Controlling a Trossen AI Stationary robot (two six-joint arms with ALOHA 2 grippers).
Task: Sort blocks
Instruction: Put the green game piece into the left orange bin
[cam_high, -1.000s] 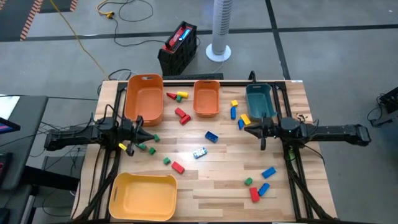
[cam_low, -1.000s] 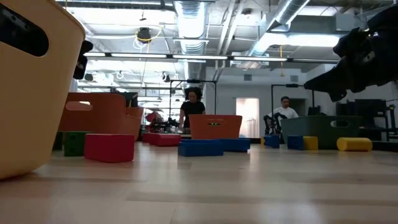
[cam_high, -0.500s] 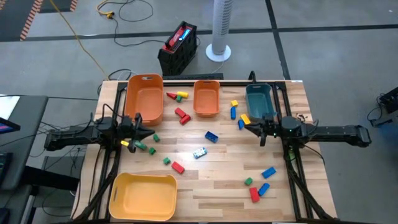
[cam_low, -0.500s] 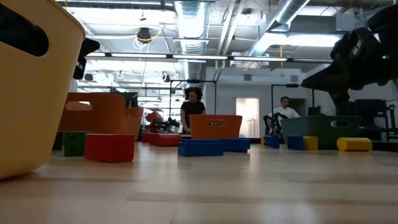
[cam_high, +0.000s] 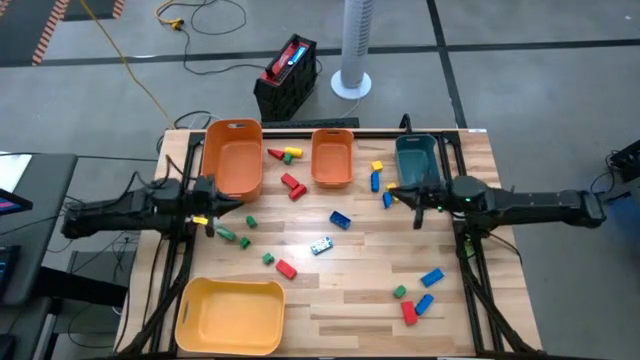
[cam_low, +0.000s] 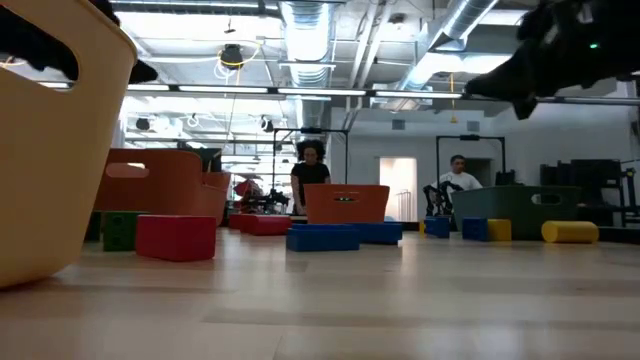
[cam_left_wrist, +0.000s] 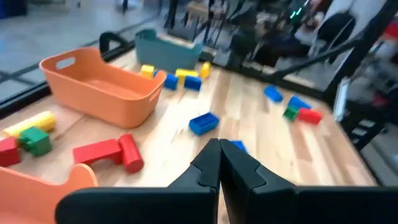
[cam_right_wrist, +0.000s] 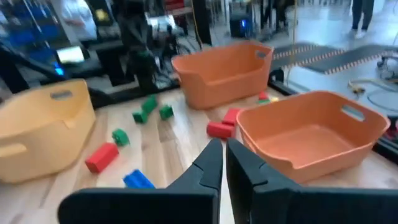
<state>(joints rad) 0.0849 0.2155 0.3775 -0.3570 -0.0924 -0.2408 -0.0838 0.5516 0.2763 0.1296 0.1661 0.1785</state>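
Note:
Several small red, green, blue and yellow blocks (cam_high: 341, 219) lie flat and scattered on the wooden table; none is held. A red pair (cam_left_wrist: 109, 152) and a blue one (cam_left_wrist: 203, 122) show in the left wrist view. My left gripper (cam_high: 236, 205) (cam_left_wrist: 219, 163) hovers shut near the big orange bin's near end, above the green blocks (cam_high: 247, 222). My right gripper (cam_high: 392, 190) (cam_right_wrist: 218, 155) is shut and raised above a yellow block (cam_high: 394, 190) and a blue block (cam_high: 387, 201) near the teal bin. In the low view it hangs high (cam_low: 490, 85).
A large orange bin (cam_high: 232, 158), a small orange bin (cam_high: 332, 158) and a teal bin (cam_high: 417, 160) stand along the far edge. A yellow bin (cam_high: 230, 315) fills the near left corner. A small white-and-teal object (cam_high: 320, 245) lies mid-table. People stand in the room behind (cam_low: 310, 170).
My right gripper has risen and moved toward the table's far edge and a little left, ending over the yellow block by the teal bin. My left gripper has moved toward the far edge, nearer the large orange bin. No block has moved.

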